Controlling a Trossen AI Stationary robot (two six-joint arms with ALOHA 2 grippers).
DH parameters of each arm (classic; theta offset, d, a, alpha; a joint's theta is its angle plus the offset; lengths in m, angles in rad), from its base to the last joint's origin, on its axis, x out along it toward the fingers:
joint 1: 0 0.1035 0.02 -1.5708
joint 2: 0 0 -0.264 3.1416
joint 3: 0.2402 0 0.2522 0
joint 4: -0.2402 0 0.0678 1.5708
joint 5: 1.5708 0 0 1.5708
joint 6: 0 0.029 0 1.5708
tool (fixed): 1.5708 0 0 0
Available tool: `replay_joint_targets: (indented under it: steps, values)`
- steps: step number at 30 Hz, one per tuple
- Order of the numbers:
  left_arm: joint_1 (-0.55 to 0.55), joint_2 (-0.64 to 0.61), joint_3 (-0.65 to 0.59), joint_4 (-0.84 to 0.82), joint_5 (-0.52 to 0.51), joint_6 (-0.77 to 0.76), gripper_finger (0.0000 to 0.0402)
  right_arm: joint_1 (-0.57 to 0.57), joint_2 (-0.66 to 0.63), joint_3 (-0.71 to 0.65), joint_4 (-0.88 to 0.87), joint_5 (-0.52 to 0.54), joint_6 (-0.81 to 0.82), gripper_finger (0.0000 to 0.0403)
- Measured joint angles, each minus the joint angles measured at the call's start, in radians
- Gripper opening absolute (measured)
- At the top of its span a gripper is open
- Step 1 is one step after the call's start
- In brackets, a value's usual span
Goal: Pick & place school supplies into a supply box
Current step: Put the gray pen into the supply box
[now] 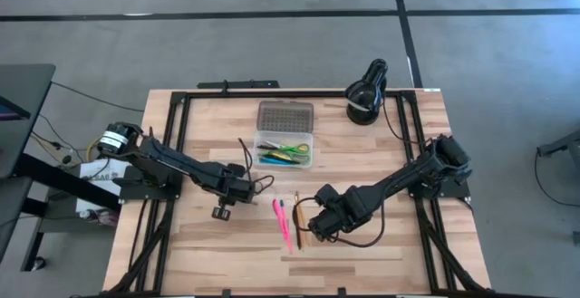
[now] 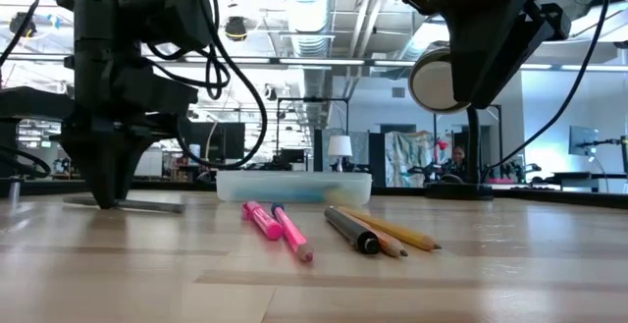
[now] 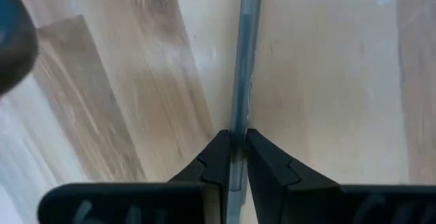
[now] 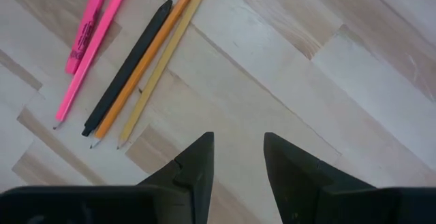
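The left gripper (image 3: 233,157) stands fingertips-down on the light wooden table (image 1: 362,153), left of centre, its fingers pinched on a thin grey pen (image 3: 243,60) lying flat on the wood. The right gripper (image 4: 238,157) hovers parted and empty, just right of a loose group: a pink marker (image 4: 87,26), a pink pencil (image 4: 95,47), a black pen (image 4: 126,71) and two orange-yellow pencils (image 4: 155,54). The clear plastic supply box (image 1: 285,137) sits at the far middle, grey dotted lid swung back, with green, yellow and blue items inside.
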Motion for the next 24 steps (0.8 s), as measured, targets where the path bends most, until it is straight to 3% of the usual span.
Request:
replay_joint_targets:
  steps: [11,24]
  values:
    - [0.0,-0.013,-0.001,-0.009,-0.005,-0.014,0.0028,-0.001,0.0,0.0,0.0,0.003,0.003,0.012]
    - [0.065,-0.198,-0.002,0.022,-0.08,-0.071,0.0028,-0.012,0.0,0.0,0.001,0.03,-0.008,0.012]
